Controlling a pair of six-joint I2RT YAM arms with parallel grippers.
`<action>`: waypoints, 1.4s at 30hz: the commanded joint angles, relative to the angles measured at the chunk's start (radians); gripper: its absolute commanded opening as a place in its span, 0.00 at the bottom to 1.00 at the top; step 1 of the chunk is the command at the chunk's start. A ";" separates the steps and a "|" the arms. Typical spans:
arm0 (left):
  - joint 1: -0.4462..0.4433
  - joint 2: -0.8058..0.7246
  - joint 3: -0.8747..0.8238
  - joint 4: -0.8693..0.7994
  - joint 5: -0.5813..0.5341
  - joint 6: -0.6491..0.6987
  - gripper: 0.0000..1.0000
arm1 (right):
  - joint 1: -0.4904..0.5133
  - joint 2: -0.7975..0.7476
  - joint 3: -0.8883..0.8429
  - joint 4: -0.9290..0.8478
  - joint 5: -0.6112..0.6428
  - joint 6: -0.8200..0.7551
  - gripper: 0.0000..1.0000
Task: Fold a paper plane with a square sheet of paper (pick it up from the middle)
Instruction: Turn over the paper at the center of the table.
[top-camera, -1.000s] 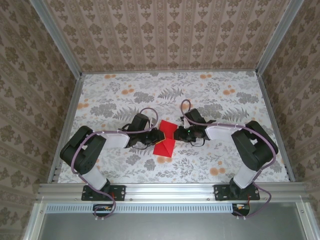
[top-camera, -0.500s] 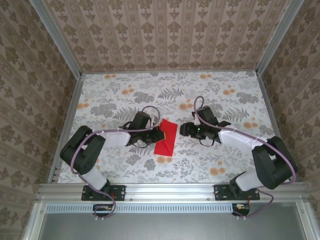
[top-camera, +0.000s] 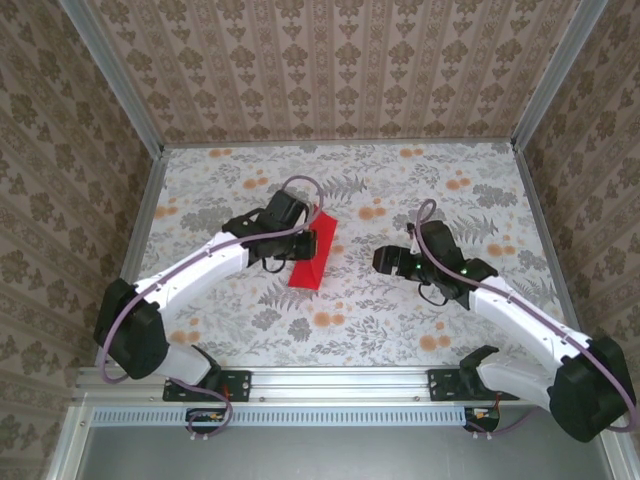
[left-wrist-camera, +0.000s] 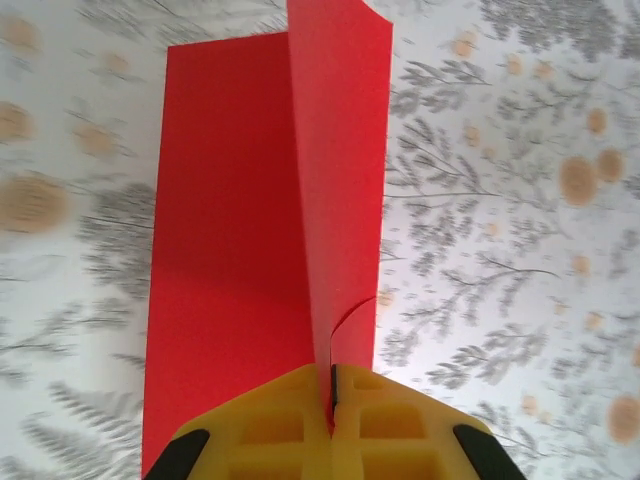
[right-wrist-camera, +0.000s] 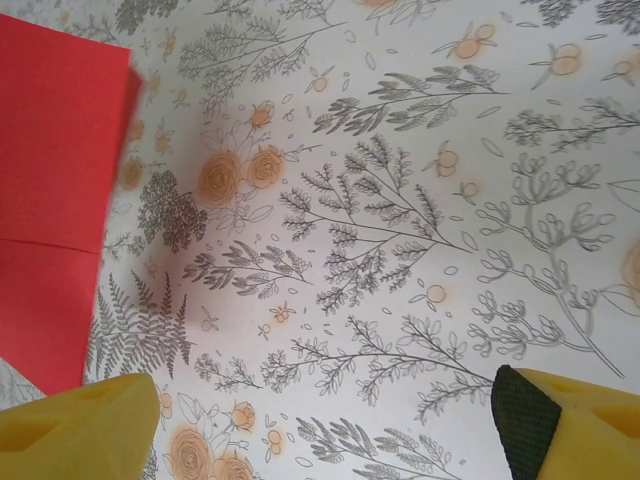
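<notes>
The square sheet of paper (top-camera: 312, 255) is folded roughly in half lengthwise, so it reads as a long narrow red strip, sitting abt mid-bench, a bit left of centre. In the top view the long axis runs near-to-far w/ a slight lean, far end tipped to the right. In the left wrist cam (left-wrist-camera: 230, 250) the strip runs straight away from the fingers. One half lies flatter on the left, the other stands up as a flap along the crease. Can't tell if the low half touches the bench (top-camera: 450, 170) or hangs just over it.

The left end effector (top-camera: 302, 242) is clamped on that upright flap. In the wrist view (left-wrist-camera: 332, 400) the yellow fingers (left-wrist-camera: 270, 430) are pressed together w/ the red edge between them. The left arm (top-camera: 190, 275) is stretched out diagonally from its base toward the middle.

The right end effector (top-camera: 383, 261) has its fingers wide apart w/ nothing between them (right-wrist-camera: 325, 425), just floral bench below. It points left at the paper, w/ a clear gap. The right arm (top-camera: 520, 315) is also reaching out long and low from its base. The paper's corner shows at the left edge of the right wrist cam (right-wrist-camera: 55, 180).
</notes>
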 joint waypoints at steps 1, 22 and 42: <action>-0.028 0.013 0.073 -0.259 -0.281 0.086 0.01 | -0.007 -0.046 -0.020 -0.057 0.070 -0.010 0.90; -0.225 0.531 0.316 -0.315 -0.636 0.089 0.02 | -0.059 -0.113 -0.041 -0.133 0.137 0.048 0.91; -0.183 0.258 0.215 -0.081 -0.124 -0.038 0.59 | -0.120 -0.108 -0.008 -0.165 0.065 0.032 0.91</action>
